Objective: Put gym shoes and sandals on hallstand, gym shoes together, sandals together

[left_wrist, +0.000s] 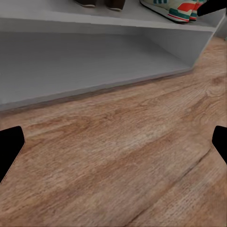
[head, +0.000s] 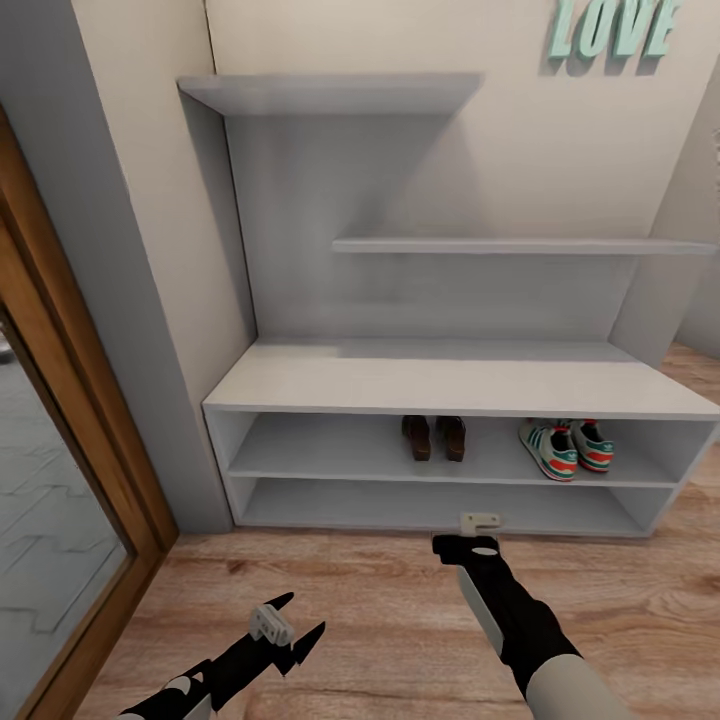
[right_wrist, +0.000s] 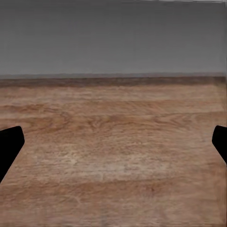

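Two sandals (head: 434, 437) and two gym shoes (head: 565, 447) sit on the hallstand (head: 450, 385) upper open shelf, long axes running near to far, sandals left of shoes. Left gripper (head: 293, 625) and right gripper (head: 467, 541) hover over the corridor floor (head: 380, 600), fingers apart, empty.

Left arm (head: 215, 675): black casing with white patches near the wrist. Left gripper (head: 292, 622): two slim black pointed fingers, a small pale grey ribbed block set between their bases.

Right arm (head: 520, 620): black forearm with a pale grey strip along one side, light grey sleeve section nearest the body. Right gripper (head: 478, 528): black wrist with white oval patch, cream-white bracket at the tip.
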